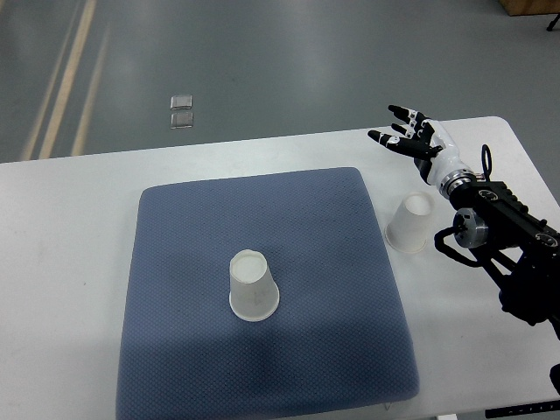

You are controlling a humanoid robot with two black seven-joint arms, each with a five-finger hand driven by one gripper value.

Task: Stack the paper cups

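One white paper cup stands upside down near the middle of the blue mat. A second white paper cup stands upside down on the white table just off the mat's right edge. My right hand hovers above and behind that second cup, fingers spread and pointing left, holding nothing. Its black forearm runs down to the lower right edge. The left arm does not show.
The white table carries the mat, with its far edge running just behind my right hand. Beyond it lies grey floor with yellow lines and a small clear object.
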